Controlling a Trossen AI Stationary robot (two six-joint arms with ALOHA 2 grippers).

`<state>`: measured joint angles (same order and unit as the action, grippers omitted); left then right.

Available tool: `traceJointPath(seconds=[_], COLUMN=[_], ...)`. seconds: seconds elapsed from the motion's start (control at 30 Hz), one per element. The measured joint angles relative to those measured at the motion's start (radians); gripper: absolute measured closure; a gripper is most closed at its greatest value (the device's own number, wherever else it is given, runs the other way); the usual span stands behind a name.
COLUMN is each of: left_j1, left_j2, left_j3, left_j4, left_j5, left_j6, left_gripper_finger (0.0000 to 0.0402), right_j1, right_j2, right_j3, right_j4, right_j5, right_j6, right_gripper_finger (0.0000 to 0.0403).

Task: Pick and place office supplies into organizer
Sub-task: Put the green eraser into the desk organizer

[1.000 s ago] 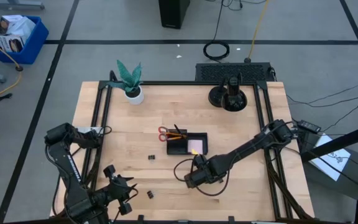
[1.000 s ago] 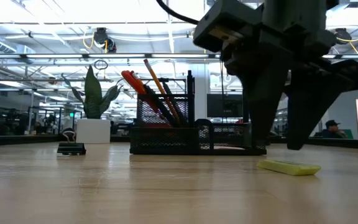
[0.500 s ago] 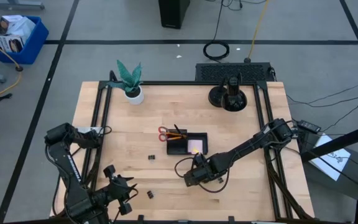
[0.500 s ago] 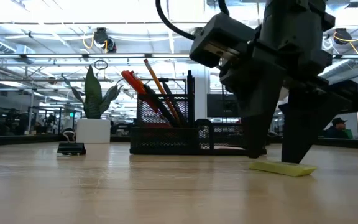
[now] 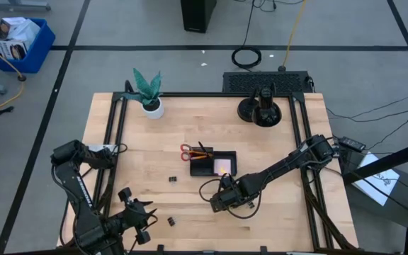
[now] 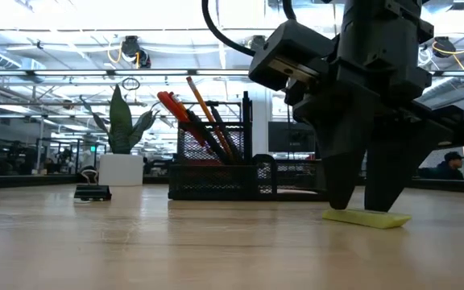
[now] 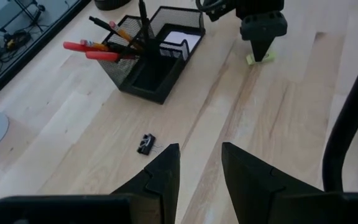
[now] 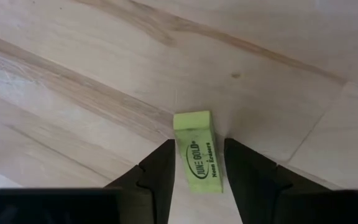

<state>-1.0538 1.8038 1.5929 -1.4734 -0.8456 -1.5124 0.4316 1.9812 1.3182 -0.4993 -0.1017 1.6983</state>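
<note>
One small yellow-green eraser (image 8: 198,151) lies flat on the counter (image 5: 275,142), just near-right of the organizer (image 5: 213,164). It looks light, rubbery and grippy; pinch its long sides. Right gripper (image 6: 366,208) straddles it, jaws clenched on it. Left gripper (image 7: 199,163) waits near-left, jaws released.

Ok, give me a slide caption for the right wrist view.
Right gripper lowered over a yellow-green eraser lying flat on the wooden table, fingers straddling it.
</note>
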Motion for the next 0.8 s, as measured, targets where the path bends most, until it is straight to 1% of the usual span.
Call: traceJointPath(seconds=[0.67, 0.8], left_j1=[0.001, 0.006], left_j2=[0.000, 0.000], left_j3=[0.000, 0.000], left_j4=[0.009, 0.009], left_j5=[-0.001, -0.001], left_j6=[-0.001, -0.001], left_gripper_finger=[0.0277, 0.0277], right_j1=[0.002, 0.001], right_j2=[0.003, 0.003], right_j3=[-0.001, -0.001], right_j4=[0.041, 0.034], right_j5=[0.014, -0.018], right_j6=[-0.016, 0.002], right_gripper_finger=[0.0273, 0.0273])
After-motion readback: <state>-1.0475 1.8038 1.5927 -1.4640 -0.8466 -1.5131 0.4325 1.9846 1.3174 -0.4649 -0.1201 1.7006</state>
